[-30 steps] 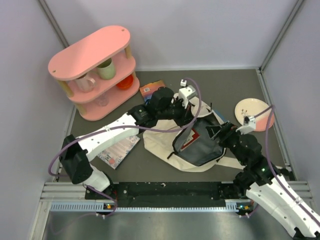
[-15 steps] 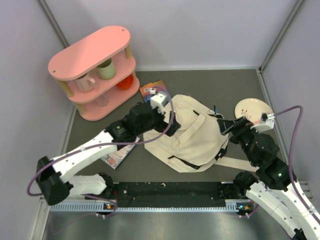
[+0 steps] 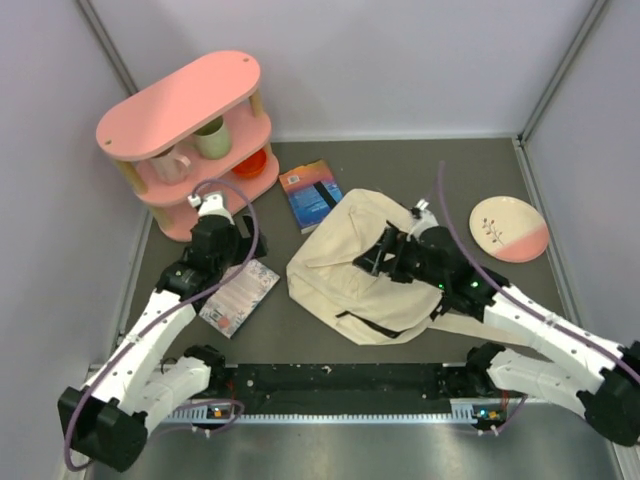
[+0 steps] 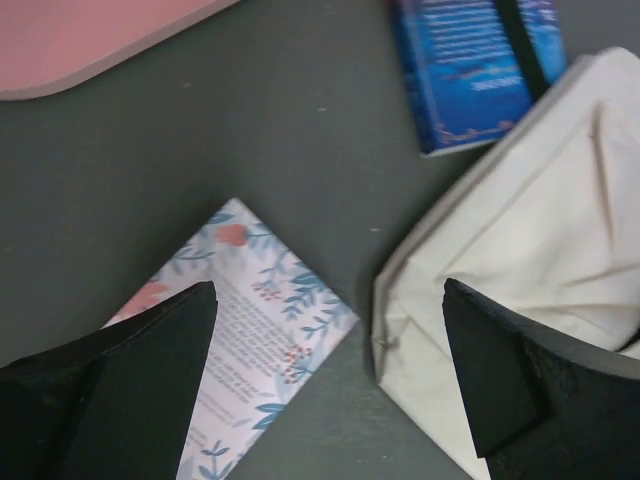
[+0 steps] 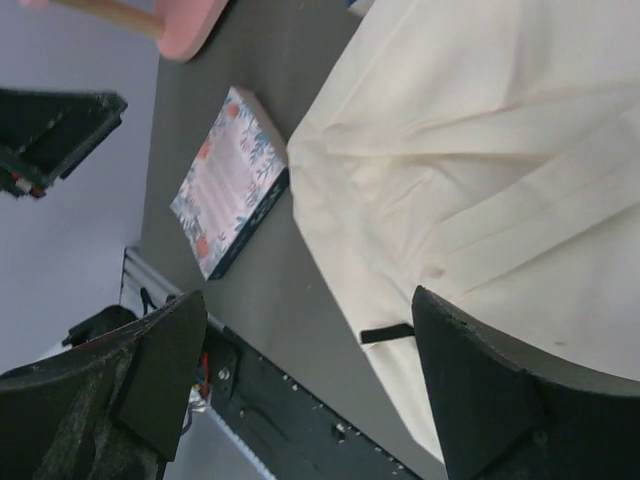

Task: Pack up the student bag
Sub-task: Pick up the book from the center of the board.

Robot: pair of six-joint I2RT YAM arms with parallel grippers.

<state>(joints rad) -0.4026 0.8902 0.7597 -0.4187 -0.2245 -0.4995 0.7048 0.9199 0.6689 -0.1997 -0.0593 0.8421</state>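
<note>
The student bag [image 3: 345, 262] is a cream canvas backpack lying flat and closed in the middle of the mat, with a black trim loop [image 5: 387, 333] at its near edge. My left gripper [image 3: 228, 255] hovers open to the bag's left, over the corner of a floral book [image 4: 240, 330]; nothing sits between its jaws [image 4: 330, 385]. My right gripper [image 3: 377, 257] hangs open above the bag's middle. In the right wrist view its fingers [image 5: 310, 365] frame the bag's lower left edge [image 5: 470, 160] and bare mat, holding nothing.
A blue book [image 3: 311, 195] lies just beyond the bag's far left corner. The floral book [image 3: 240, 297] lies left of the bag. A pink shelf [image 3: 190, 140] with cups stands at the back left. A pink and white plate [image 3: 508, 228] sits at the right.
My left gripper has let go of the bag's opening and pulled back to the left. The bag has dropped shut and flat. My right arm has swung in from the right over the bag.
</note>
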